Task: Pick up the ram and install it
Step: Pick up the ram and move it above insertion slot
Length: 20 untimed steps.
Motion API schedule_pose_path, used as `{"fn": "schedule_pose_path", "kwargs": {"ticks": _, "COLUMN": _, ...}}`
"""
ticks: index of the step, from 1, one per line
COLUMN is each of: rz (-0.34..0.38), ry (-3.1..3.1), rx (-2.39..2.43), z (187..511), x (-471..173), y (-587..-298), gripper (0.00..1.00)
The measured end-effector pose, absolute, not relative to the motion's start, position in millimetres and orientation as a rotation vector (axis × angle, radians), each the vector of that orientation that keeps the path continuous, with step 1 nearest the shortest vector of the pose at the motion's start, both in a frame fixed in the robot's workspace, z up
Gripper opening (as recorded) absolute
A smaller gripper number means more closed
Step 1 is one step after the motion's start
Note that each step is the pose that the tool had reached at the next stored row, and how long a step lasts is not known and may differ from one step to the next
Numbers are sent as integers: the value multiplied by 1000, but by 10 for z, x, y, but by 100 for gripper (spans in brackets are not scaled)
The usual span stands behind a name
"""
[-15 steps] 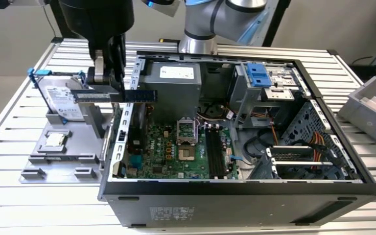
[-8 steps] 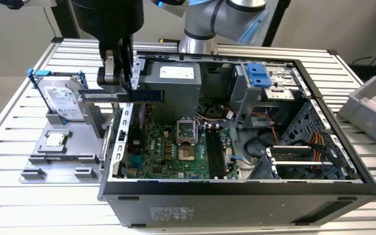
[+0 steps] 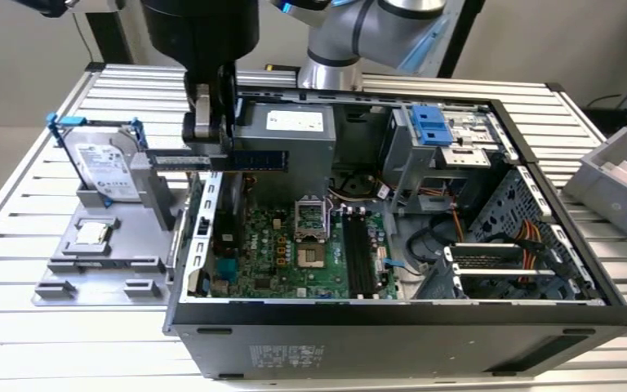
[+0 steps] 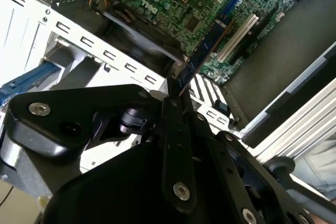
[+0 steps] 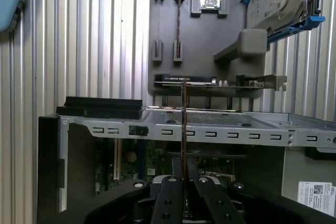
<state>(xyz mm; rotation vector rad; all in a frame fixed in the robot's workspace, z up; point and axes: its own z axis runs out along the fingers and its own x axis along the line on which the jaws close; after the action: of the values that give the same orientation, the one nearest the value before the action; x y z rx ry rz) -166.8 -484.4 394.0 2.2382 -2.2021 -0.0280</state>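
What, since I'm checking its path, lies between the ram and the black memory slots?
In the exterior view, the silver processor socket sits between the ram, held by the pincer, and the slots.

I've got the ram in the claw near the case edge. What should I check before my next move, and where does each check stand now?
1. Claw shut on the ram: ok; both wrist views show the stick clamped between the fingers.
2. Ram free of the grey holder tray: ok, it hangs at the case's side wall.
3. Ram above the black memory slots: not ok; they lie farther to the exterior view's right.
4. Slots empty: ok, nothing stands in them.
5. Slot latches open: cannot tell.
6. Ram's notch matched to the slot: cannot tell.
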Motion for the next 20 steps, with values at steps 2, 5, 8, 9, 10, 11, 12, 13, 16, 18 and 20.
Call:
{"fn": "schedule_pose_path", "kwargs": {"ticks": 2, "rz": -28, "ry": -2202, "rx": 2238, "z": 3941, "x": -1636, "y": -4843, "gripper": 0}}
{"fn": "schedule_pose_path", "kwargs": {"ticks": 5, "rz": -28, "ry": -2202, "rx": 2238, "z": 3941, "x": -1586, "y": -4843, "gripper": 0}}
{"fn": "schedule_pose_path", "kwargs": {"ticks": 8, "rz": -29, "ry": -2202, "rx": 2238, "z": 3940, "x": -1536, "y": -4844, "gripper": 0}}
{"fn": "schedule_pose_path", "kwargs": {"ticks": 9, "rz": -29, "ry": -2202, "rx": 2238, "z": 3940, "x": -1520, "y": -4844, "gripper": 0}}
{"fn": "schedule_pose_path", "kwargs": {"ticks": 10, "rz": -29, "ry": -2202, "rx": 2238, "z": 3941, "x": -1503, "y": -4843, "gripper": 0}}
{"fn": "schedule_pose_path", "kwargs": {"ticks": 11, "rz": -29, "ry": -2202, "rx": 2238, "z": 3940, "x": -1487, "y": -4844, "gripper": 0}}
{"fn": "schedule_pose_path", "kwargs": {"ticks": 12, "rz": -29, "ry": -2202, "rx": 2238, "z": 3940, "x": -1469, "y": -4844, "gripper": 0}}
{"fn": "schedule_pose_path", "kwargs": {"ticks": 13, "rz": -29, "ry": -2202, "rx": 2238, "z": 3941, "x": -1453, "y": -4843, "gripper": 0}}
{"fn": "schedule_pose_path", "kwargs": {"ticks": 16, "rz": -29, "ry": -2202, "rx": 2238, "z": 3940, "x": -1400, "y": -4843, "gripper": 0}}
{"fn": "schedule_pose_path", "kwargs": {"ticks": 18, "rz": -29, "ry": -2202, "rx": 2238, "z": 3941, "x": -1367, "y": -4843, "gripper": 0}}
{"fn": "schedule_pose_path", "kwargs": {"ticks": 20, "rz": -29, "ry": -2202, "rx": 2238, "z": 3938, "x": -1335, "y": -4844, "gripper": 0}}
